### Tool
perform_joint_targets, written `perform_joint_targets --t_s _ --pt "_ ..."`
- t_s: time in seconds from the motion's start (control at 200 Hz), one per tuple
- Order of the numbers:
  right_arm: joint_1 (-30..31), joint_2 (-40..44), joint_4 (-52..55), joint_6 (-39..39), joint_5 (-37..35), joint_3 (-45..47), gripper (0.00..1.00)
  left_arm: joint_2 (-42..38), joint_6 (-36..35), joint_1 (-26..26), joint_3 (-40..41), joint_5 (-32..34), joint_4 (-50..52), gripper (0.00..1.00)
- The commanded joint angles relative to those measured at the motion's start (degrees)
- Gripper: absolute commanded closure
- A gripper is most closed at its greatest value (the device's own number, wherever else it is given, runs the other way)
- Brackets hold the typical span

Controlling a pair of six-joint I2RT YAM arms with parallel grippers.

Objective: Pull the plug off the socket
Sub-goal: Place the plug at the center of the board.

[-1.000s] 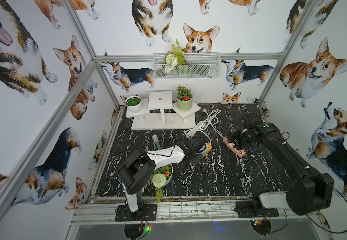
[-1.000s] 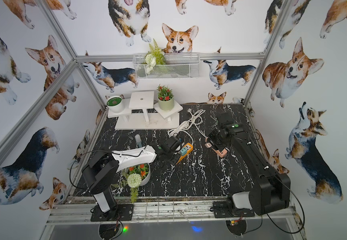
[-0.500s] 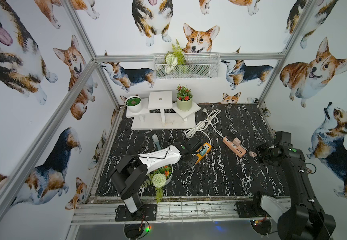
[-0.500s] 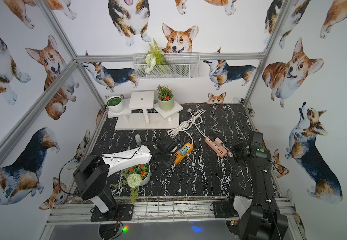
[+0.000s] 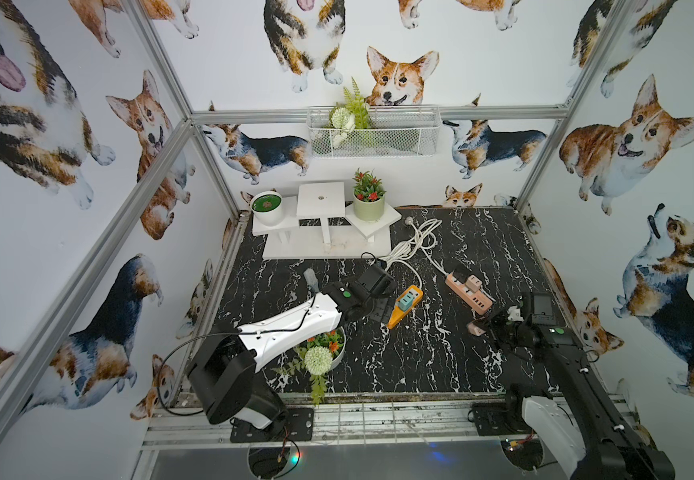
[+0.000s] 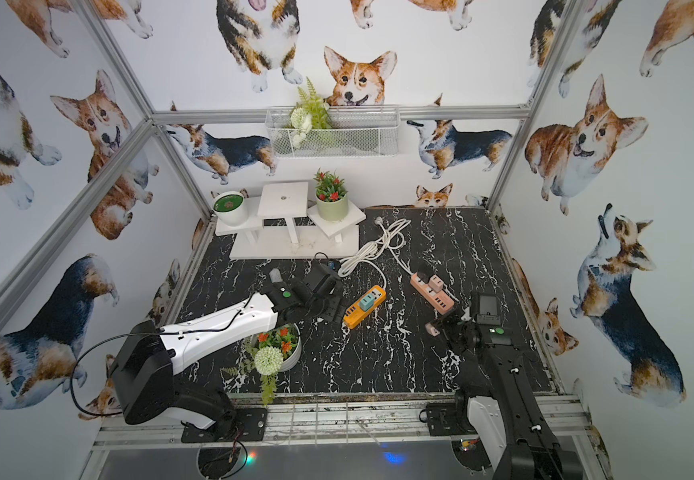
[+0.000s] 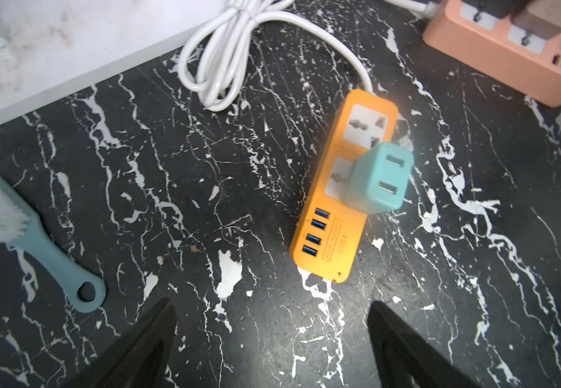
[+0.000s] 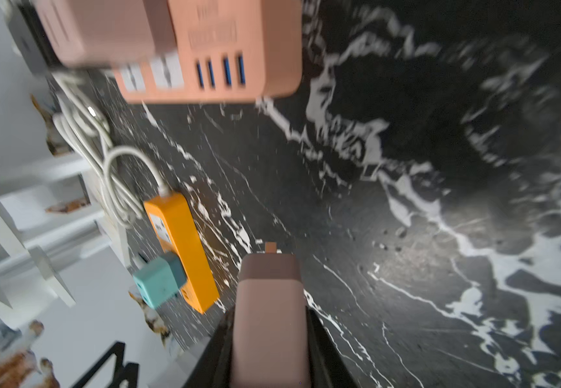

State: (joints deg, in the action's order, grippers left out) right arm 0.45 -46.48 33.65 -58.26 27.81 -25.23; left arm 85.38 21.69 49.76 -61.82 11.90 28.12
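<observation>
1. In both top views I see the right gripper (image 5: 481,328) clamped on a pink plug (image 5: 475,330). The plug is off the pink power strip (image 5: 478,305), near its USB end and not touching it. The left gripper (image 5: 378,309) sits just beside the orange power strip (image 5: 395,318), which carries a teal plug (image 5: 406,300).
2. On the left wrist camera the jaws stand wide apart, with only bare marble table (image 7: 171,168) between them. The orange strip lies just past the fingertips, and the teal plug is seated in the socket next to the USB ports. A brush (image 7: 30,242) lies well apart from the strip, and a coiled white cable (image 7: 218,67) lies beyond it.
3. The right wrist camera is blurred, but the pink plug plainly fills the gap between the jaws, prongs pointing outward toward the pink strip.
</observation>
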Motion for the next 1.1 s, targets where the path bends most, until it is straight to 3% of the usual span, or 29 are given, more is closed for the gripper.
perform_joint_targets --t_s 0.0,0.185,0.315,0.505,0.611,0.706,0.966,1.096 --pt "6.7 1.6 -6.9 -0.4 3.0 4.1 1.0 -1.5 3.0 -1.0 0.5 1.4 -2.2 0.09" --pt "16.5 1.4 -17.7 -3.1 7.0 11.0 1.0 -2.8 2.5 -1.2 -0.1 1.5 -2.6 0.09" --pt "21.9 -4.1 -21.2 -1.1 8.3 11.7 1.0 -2.6 2.7 -1.2 -0.2 1.0 -2.8 0.09" --pt "22.9 -14.9 -23.2 3.2 9.1 9.7 1.0 -2.6 3.6 -1.2 0.6 -0.4 -3.6 0.1" --pt "23.0 -20.0 -20.0 5.7 8.8 7.8 0.75 -3.0 4.0 -1.2 0.8 -0.5 -3.6 0.1" --pt "22.9 -18.7 -17.1 6.1 6.3 7.6 0.63 -3.3 4.1 -1.2 0.7 -0.5 -3.3 0.1" --pt "22.1 -16.9 -12.6 6.7 3.9 6.6 0.41 -3.4 4.5 -1.2 1.6 -1.2 -3.6 0.1" --pt "21.2 -16.0 -9.3 7.1 2.6 5.7 0.38 -3.4 4.3 -1.2 1.9 -1.6 -3.8 0.1"
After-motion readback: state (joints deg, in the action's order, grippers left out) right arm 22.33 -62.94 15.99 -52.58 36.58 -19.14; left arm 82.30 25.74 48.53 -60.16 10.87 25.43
